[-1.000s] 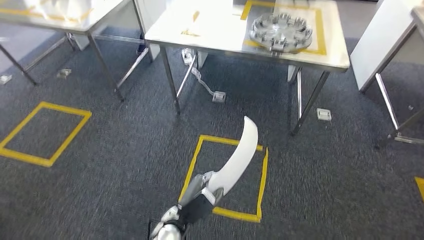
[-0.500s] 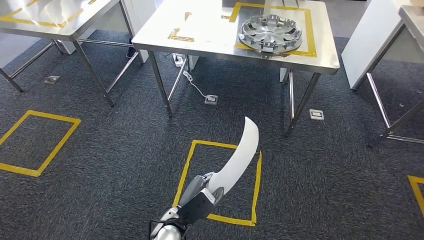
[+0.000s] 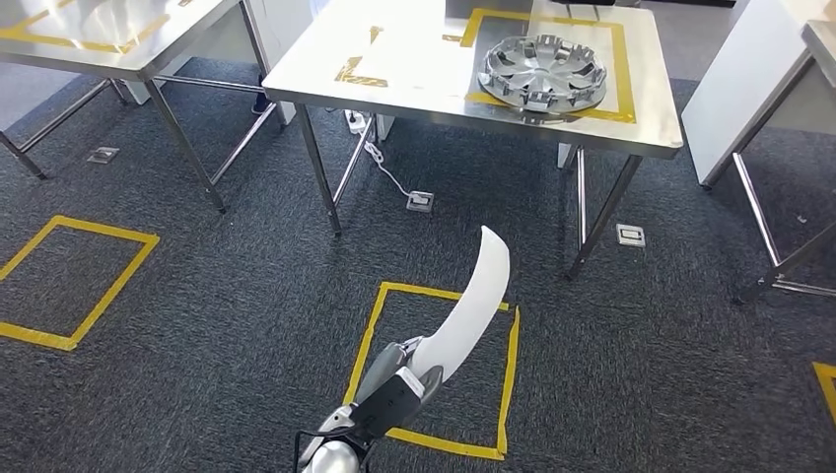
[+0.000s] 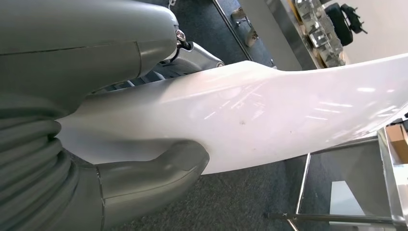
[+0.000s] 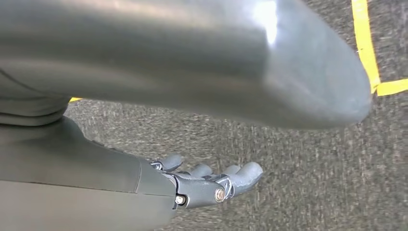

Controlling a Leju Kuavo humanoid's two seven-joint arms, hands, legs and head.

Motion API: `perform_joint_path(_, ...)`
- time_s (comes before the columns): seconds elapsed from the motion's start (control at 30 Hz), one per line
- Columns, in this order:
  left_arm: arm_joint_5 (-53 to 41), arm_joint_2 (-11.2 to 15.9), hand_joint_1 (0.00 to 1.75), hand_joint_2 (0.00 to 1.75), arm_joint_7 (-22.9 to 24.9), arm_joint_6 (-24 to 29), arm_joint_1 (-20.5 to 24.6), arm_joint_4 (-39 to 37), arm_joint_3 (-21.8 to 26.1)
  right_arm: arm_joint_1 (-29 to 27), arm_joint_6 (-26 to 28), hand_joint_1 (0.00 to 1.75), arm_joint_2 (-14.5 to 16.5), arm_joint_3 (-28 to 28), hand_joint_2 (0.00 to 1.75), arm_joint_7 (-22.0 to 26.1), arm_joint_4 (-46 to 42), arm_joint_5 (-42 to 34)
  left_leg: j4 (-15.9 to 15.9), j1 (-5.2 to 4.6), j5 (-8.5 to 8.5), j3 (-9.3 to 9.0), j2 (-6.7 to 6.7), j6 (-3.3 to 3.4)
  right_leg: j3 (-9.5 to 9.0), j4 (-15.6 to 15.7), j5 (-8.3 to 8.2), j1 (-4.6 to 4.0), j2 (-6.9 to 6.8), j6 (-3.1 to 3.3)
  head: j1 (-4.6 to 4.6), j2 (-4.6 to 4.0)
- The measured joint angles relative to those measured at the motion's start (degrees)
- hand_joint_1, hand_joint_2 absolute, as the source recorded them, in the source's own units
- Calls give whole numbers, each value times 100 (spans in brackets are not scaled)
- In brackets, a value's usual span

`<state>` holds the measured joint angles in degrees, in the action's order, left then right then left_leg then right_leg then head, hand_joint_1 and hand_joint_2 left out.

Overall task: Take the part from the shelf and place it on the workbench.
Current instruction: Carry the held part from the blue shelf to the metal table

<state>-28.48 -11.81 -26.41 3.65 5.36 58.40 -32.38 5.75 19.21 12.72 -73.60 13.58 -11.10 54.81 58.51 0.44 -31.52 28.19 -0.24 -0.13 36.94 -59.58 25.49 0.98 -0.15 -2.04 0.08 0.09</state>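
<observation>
A dark grey carpeted floor (image 3: 197, 296) spreads below the robot, marked with yellow tape squares; one taped square (image 3: 434, 370) lies on the carpet in front of the workbench, on the robot's side of it. The steel workbench (image 3: 414, 84) stands ahead at the far side of the carpet, its top carrying yellow tape outlines. Inside the outline on the bench's right half rests a silver wheel cover (image 3: 542, 67), back side up. A second steel table (image 3: 108, 34) stands to the left of the workbench, and a white panel (image 3: 734, 89) with another metal frame stands to its right. A power strip and small floor boxes (image 3: 422, 201) lie on the carpet beneath the workbench.

The part (image 3: 468, 305), a long curved white panel, is short of the workbench, held in the air over the taped square, its free tip pointing up toward the bench. The left hand (image 3: 399, 379) grips its lower end; the left wrist view shows the thumb (image 4: 154, 168) pressed against one glossy face of the part (image 4: 269, 115) and the fingers behind the other.

The right hand (image 5: 207, 185) hangs over the carpet away from the bench, holding nothing, its fingers (image 5: 245, 175) slightly curled and apart
</observation>
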Motion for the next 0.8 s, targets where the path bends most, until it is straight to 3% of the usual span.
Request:
perform_joint_path(0.1, 11, -6, 175, 175, -3, 11, 16, 9, 3, -6, -3, 0, -2, -1, 0, 4, 0, -10, 141, 8, -20, -69, 0, -110, -159, 30, 51, -6, 11, 180, -11, 0)
perform_joint_path(0.13, 15, -9, 175, 175, -4, 17, 29, 11, 4, 2, -4, 0, -2, -1, 0, 5, 0, -10, 337, 11, -40, 21, 3, -135, -232, 41, 78, -1, 14, 226, -24, 0)
perform_joint_path(0.23, 5, -13, 175, 175, -4, 45, 42, 6, 5, 19, -9, 0, -2, -1, 0, 6, 0, -13, 1325, 15, -382, 666, 6, -180, -394, 56, 189, -10, 21, 306, -63, 0)
perform_joint_path(0.27, -3, -12, 175, 175, -2, 56, 36, 1, 5, 16, -10, 0, -2, -1, 0, 5, 0, -15, 1555, 15, -506, 884, 6, -180, -437, 54, 231, -18, 28, 312, -68, 0)
perform_joint_path(0.3, -11, -11, 175, 175, -1, 64, 32, -4, 5, 12, -11, 0, -2, -2, 0, 4, 0, -16, 1616, 14, -528, 1027, 5, -169, -488, 53, 277, -24, 37, 313, -70, 0)
perform_joint_path(0.33, -15, -11, 175, 175, -1, 69, 32, -8, 5, 9, -11, 0, -2, -2, 0, 3, 0, -18, 1499, 11, -415, 1084, 5, -148, -546, 52, 325, -29, 47, 310, -73, 0)
perform_joint_path(0.43, -22, -10, 175, 175, 0, 76, 37, -14, 5, 9, -11, 0, 2, -3, 0, 1, 0, -19, 509, -24, 403, 927, 7, -49, -709, 47, 473, -39, 64, 275, -76, 0)
perform_joint_path(0.5, -27, -9, 175, 175, 7, 83, 33, -25, 5, 10, -13, 0, 5, -3, 0, -7, 0, -22, 168, -58, 655, 867, 4, 10, -735, 41, 549, -47, 72, 207, -73, 0)
perform_joint_path(0.57, -31, -18, 175, 175, 14, 96, 30, -26, 7, 16, -13, 0, 6, -3, 0, -12, -1, -26, 146, -63, 666, 851, -6, 59, -765, 75, 589, -53, 75, 135, -73, 0)
perform_joint_path(0.63, -33, -32, 175, 175, 13, 111, 45, -20, 9, 22, -11, 0, 4, -3, 0, -11, -2, -25, 88, -47, 696, 797, -16, 68, -831, 123, 554, -68, 71, 133, -58, 0)
perform_joint_path(0.8, -33, -50, 175, 175, 34, 119, 62, -17, 15, 35, -4, 0, 2, -3, 0, -14, -2, -25, 46, -53, 644, 732, -34, 123, -955, 247, 577, -82, 63, 321, -34, 0)
